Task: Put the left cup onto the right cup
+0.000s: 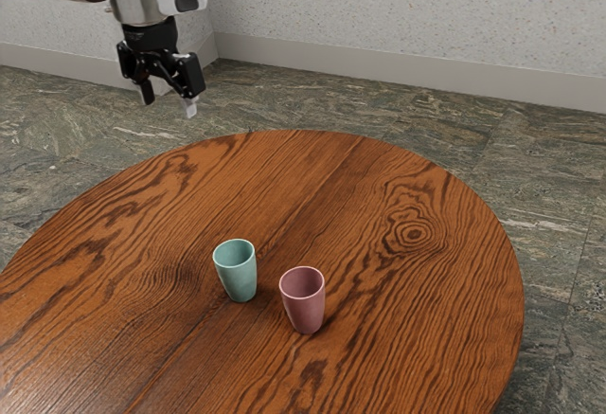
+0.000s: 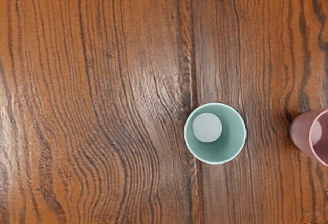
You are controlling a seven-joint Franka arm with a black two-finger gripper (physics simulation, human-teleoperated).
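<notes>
My gripper [image 1: 169, 95] hangs high over the exterior view's upper left, beyond the far edge of the round wooden tabletop [image 1: 379, 196]. Its two black fingers are spread apart and point downward with nothing between them. It is well apart from both cups.

The teal cup [image 1: 235, 270] stands upright on the tabletop, toward the near side and a little to the exterior view's left of centre. Its mouth faces straight up, so its long axis is vertical, and its body narrows from the rim to the base. Its wall is one even teal colour.

The pink cup [image 1: 303, 298] stands just beside it, on the exterior view's right and slightly nearer the camera. It is also upright with its mouth up, has the same tapered shape, and is an even dusty pink. The two cups are close together but not touching.

From my wrist camera I look almost straight down into the teal cup [image 2: 215, 133] and see its pale round bottom inside the rim. The pink cup [image 2: 313, 136] sits beside it on the wood grain [image 2: 102, 106], cut off by the picture's edge.
</notes>
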